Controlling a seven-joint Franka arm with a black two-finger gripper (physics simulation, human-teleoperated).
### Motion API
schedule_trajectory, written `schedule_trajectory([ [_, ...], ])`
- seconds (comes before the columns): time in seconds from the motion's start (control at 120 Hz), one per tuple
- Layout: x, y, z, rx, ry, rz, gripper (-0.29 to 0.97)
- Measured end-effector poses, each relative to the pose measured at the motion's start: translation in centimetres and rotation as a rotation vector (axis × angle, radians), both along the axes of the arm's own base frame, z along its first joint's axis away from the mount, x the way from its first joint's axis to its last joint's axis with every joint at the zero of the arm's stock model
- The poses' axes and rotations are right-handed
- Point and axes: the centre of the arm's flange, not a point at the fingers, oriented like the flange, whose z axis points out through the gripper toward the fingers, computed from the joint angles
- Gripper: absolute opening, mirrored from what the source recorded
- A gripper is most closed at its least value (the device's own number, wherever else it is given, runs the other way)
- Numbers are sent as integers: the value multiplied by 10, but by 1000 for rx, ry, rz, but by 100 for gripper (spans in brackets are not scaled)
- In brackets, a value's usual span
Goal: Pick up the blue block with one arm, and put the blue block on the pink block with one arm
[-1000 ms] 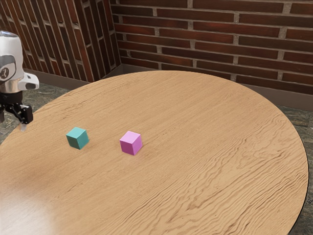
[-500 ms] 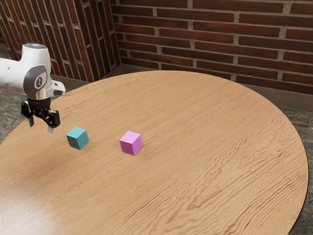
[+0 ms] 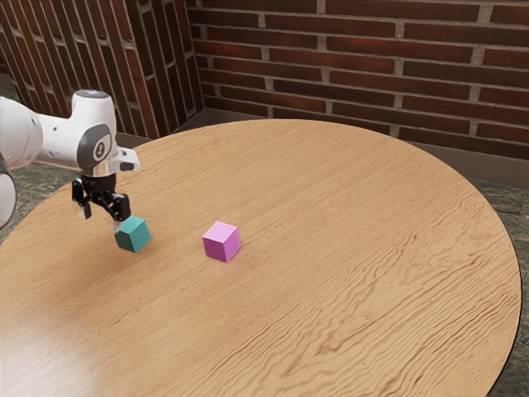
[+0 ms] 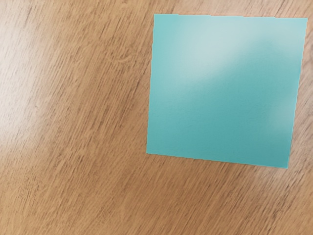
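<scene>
A big round wooden table (image 3: 347, 248) with wavy light-brown grain, backed by red brick walls (image 3: 372, 58) meeting in a corner, with a grey baseboard strip (image 3: 463, 159) down low and dark mottled floor (image 3: 508, 198) peeking past the rim.

"Where is the arm (image 3: 37, 136)?"

"It reaches in from the exterior view's left. It is white, and its last link lies almost level above the table's (image 3: 331, 248) edge on that side."

"And the wrist (image 3: 92, 142)?"

"It is a rounded joint with a grey disc on its face. It bends straight down there, so the hand points at the tabletop."

"What about the gripper (image 3: 100, 215)?"

"It is black and hangs low over the wood, a little way in from that same edge. Its two fingers (image 3: 120, 211) are spread apart, with the tips pointing down."
</scene>
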Motion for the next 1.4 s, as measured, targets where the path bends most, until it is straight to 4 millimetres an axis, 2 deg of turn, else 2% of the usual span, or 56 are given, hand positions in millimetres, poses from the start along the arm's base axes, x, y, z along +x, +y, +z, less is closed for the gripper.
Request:
schedule_trajectory([
  [0.15, 20, -11, -7, -23, -20, -18, 68],
  [0.35, 35, -9, -31, -60, -23, 3, 68],
  [0.742, 47, -10, -73, -76, 8, 11, 68],
  [0.867, 47, -9, -80, -78, 16, 24, 52],
  [0.992, 47, -8, -82, -74, 16, 35, 51],
  [1.1, 46, -12, -73, -73, 7, 37, 45],
  [1.242, 43, -27, -27, -96, -49, 31, 38],
  [1.325, 45, -44, 8, -137, -101, 33, 37],
  [1.4, 50, -67, 23, -189, -131, 35, 35],
])
